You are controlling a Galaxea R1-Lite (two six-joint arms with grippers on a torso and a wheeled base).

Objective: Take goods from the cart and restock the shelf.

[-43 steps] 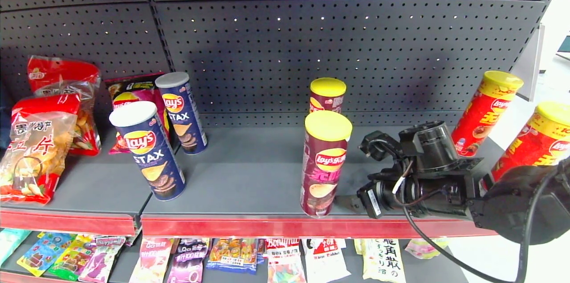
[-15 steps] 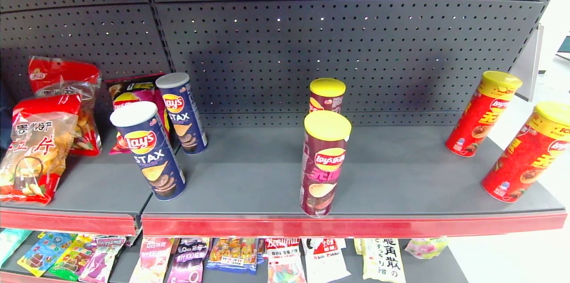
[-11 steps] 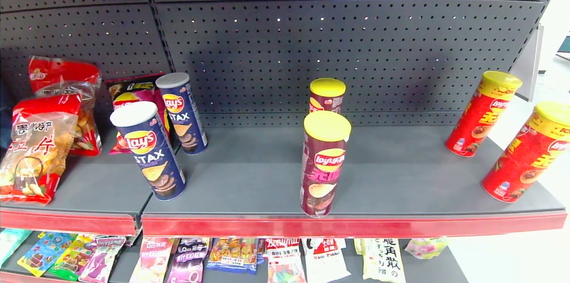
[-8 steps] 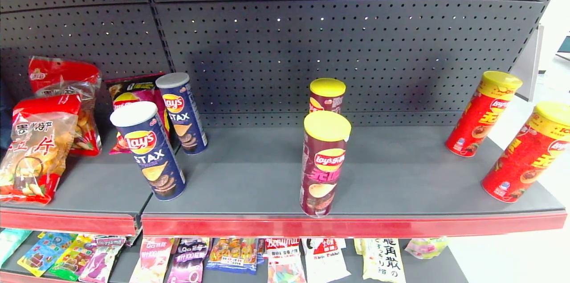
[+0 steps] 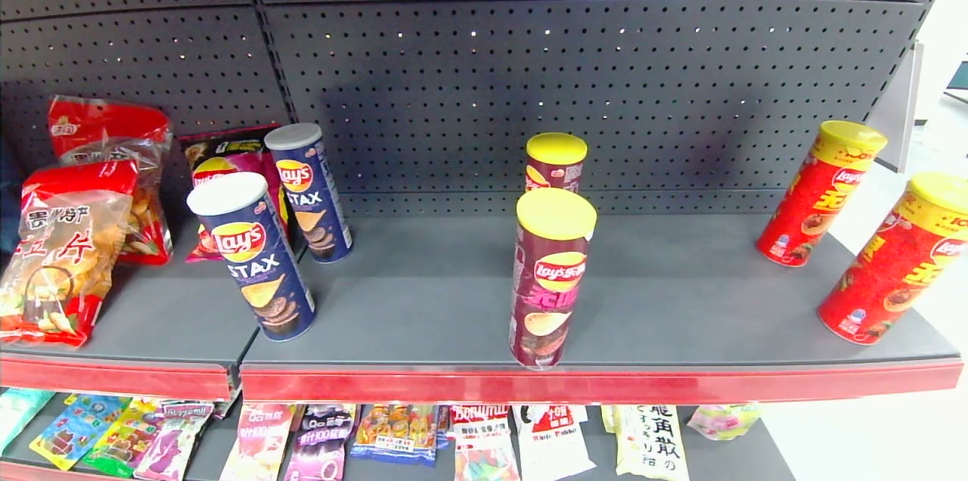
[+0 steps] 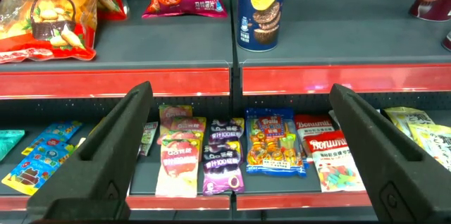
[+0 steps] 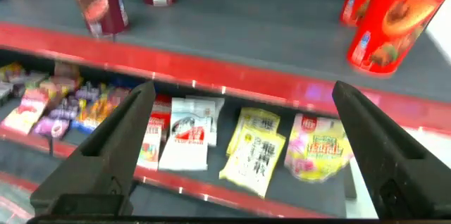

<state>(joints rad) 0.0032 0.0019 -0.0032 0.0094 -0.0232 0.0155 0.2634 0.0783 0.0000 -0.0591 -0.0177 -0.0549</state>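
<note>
- On the grey metal shelf with the red front strip, six tall cardboard chip cans stand upright in three pairs, each pair with one can near the front edge and one behind it.
- At the left are two dark blue cans, the front one with a white lid and the rear one with a grey lid.
- At the middle are two maroon cans with yellow lids, front and rear, well apart from the other pairs.
- At the right end are two red cans with yellow lids, rear and front.
- All six lids are on, so I cannot tell what is inside.
- Left of the blue cans lean two red-and-clear snack bags with pale pieces showing inside, and a dark chip bag stands behind the blue pair.
- Small colourful sweet packets lie in a row on the lower shelf.
- The left pincer hangs before the lower shelf, fingers spread wide with nothing between them.
- The right pincer faces the shelf's right part, also spread wide and empty.
</note>
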